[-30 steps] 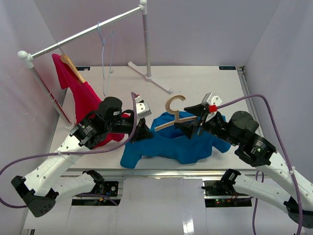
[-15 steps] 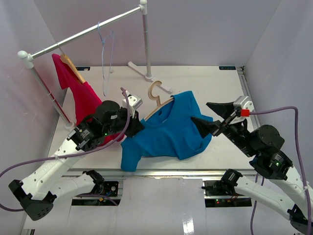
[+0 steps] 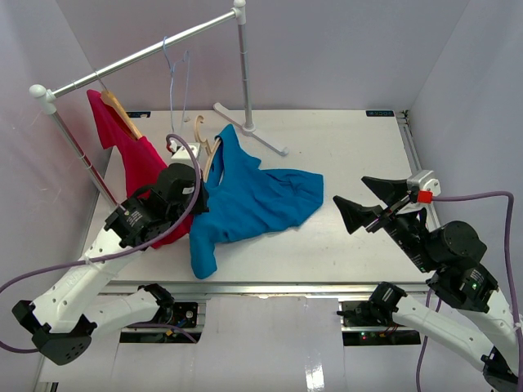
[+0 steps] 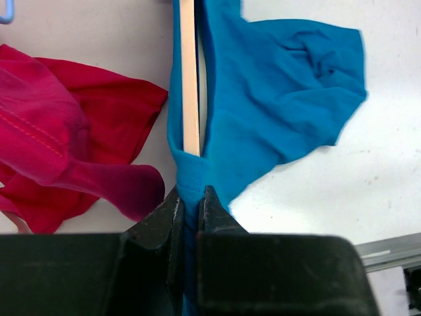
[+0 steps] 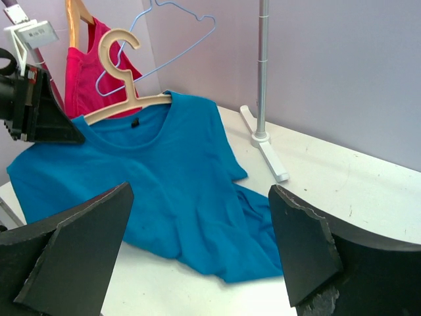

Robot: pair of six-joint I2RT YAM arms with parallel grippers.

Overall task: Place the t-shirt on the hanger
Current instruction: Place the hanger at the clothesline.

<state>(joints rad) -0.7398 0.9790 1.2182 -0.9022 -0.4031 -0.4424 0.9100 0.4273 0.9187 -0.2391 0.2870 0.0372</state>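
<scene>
The blue t-shirt [image 3: 249,200] hangs on the tan wooden hanger [image 3: 204,145], tilted up at the left with its lower part trailing on the table. My left gripper [image 3: 198,189] is shut on the shirt's shoulder over the hanger's end; in the left wrist view the cloth [image 4: 276,99] is pinched between the jaws [image 4: 189,197] and the hanger's bar [image 4: 189,85] runs up from them. My right gripper [image 3: 369,202] is open and empty, off to the right. In the right wrist view the shirt [image 5: 164,184] and hanger hook [image 5: 122,49] lie ahead, past my open right gripper [image 5: 200,247].
A magenta-red shirt [image 3: 135,163] on its own wooden hanger hangs from the metal rail [image 3: 139,57] at the left. A thin pale-blue wire hanger [image 3: 174,73] hangs on the rail too. The rack's post and foot [image 3: 249,122] stand at the back.
My left gripper has pulled the shirt and hanger left and up towards the rail. My right gripper let go of the shirt, opened, and drew back to the right.
</scene>
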